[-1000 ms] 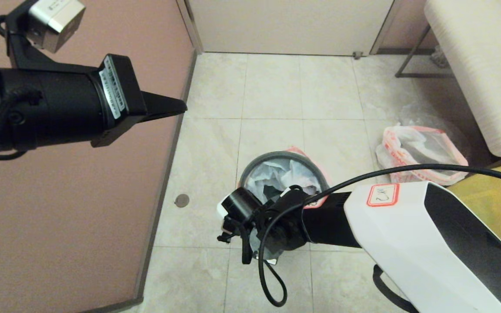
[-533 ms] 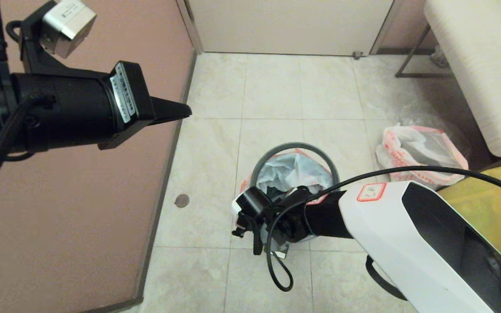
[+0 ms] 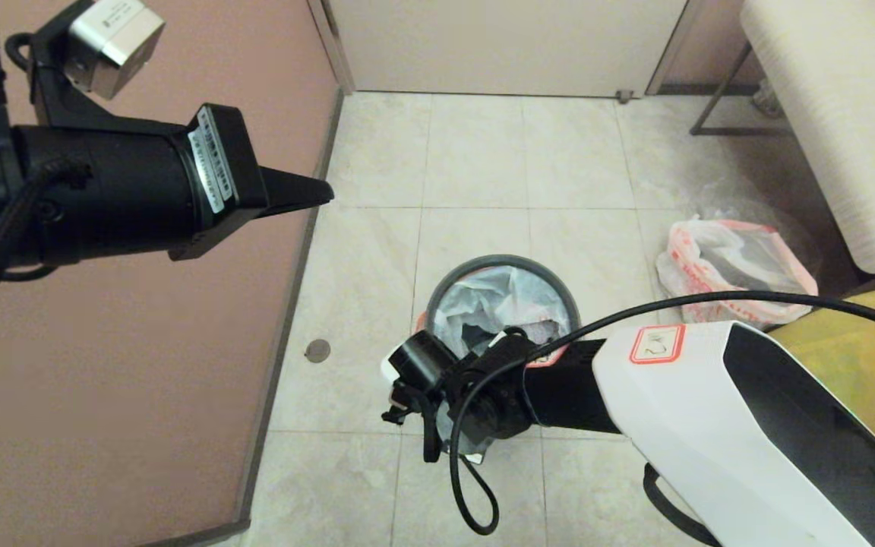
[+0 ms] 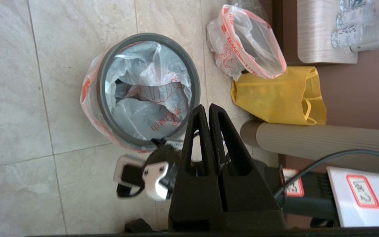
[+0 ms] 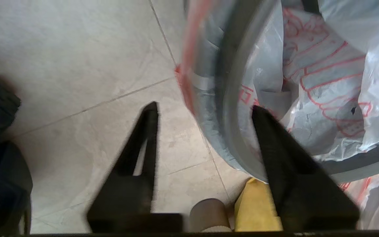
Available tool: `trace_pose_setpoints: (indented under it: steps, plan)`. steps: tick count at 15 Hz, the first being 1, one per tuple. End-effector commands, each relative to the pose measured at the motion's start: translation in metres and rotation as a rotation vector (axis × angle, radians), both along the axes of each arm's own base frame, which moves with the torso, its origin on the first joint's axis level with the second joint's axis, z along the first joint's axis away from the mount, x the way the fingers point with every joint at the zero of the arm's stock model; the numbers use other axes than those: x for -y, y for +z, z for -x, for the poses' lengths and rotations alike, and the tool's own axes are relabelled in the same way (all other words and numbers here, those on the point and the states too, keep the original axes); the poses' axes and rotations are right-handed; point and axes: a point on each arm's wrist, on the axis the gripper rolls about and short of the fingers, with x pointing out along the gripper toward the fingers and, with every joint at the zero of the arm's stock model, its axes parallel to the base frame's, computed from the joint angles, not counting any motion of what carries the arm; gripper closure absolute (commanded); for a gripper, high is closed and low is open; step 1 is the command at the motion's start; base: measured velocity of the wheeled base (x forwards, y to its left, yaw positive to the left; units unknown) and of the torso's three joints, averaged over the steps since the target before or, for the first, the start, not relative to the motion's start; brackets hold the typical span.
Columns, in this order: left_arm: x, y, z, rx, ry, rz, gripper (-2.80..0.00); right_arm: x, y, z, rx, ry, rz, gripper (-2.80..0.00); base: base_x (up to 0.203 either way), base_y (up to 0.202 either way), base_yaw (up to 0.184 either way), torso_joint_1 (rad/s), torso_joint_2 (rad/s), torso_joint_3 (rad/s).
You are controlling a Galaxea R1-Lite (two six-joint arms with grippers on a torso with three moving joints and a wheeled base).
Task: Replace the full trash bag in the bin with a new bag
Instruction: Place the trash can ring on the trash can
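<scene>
The bin (image 3: 431, 292) stands on the tiled floor, with its grey hoop (image 4: 100, 89) on the rim. Inside it lies the new bag (image 4: 150, 95), white with a red cartoon print, its mouth folded out under the hoop. The full trash bag (image 3: 734, 266) rests on the floor to the right of the bin. My right gripper (image 5: 204, 106) is open at the bin's near rim: one finger over the floor outside, the other over the bag inside. In the head view its wrist hides the fingers. High up on the left, away from the bin, my left gripper (image 3: 316, 190) is shut and empty.
A yellow bag (image 4: 278, 95) lies beside the full bag, with a brown tube (image 4: 324, 144) near it. A pale bench (image 3: 848, 114) stands at the right. A pink wall (image 3: 141, 380) runs along the left, and a round floor cap (image 3: 318, 350) sits near it.
The right wrist and the bin's top swung right half a second ago and have come back left. The left arm edged slightly right, staying shut.
</scene>
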Motion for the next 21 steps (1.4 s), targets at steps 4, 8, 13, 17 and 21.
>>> trace_pose_setpoints:
  steps: [4,8,13,17,21]
  plan:
    - [0.0,-0.001,-0.002,-0.005,0.005,-0.002,0.0,0.018,0.026,-0.013,0.019,-0.107,-0.151,-2.8,0.0,0.0,0.0,0.0,0.0,0.0]
    - [0.014,-0.023,-0.03,-0.086,0.026,-0.058,0.0,0.071,0.076,-0.03,-0.107,-0.232,-0.499,0.0,0.0,0.0,0.0,0.0,0.0,0.0]
    - [0.039,-0.086,-0.099,-0.268,0.081,-0.171,0.0,0.143,0.109,-0.063,-0.381,-0.314,-0.948,0.0,0.0,0.0,0.0,0.0,0.0,0.0]
    - [0.048,-0.131,-0.144,-0.325,0.119,-0.191,0.0,0.158,0.11,-0.091,-0.396,-0.249,-1.155,0.0,0.0,0.0,0.0,0.0,0.0,0.0]
    - [0.044,-0.167,-0.184,-0.316,0.104,-0.136,0.0,0.176,0.089,-0.114,-0.432,-0.277,-1.178,0.0,0.0,0.0,0.0,0.0,0.0,0.0]
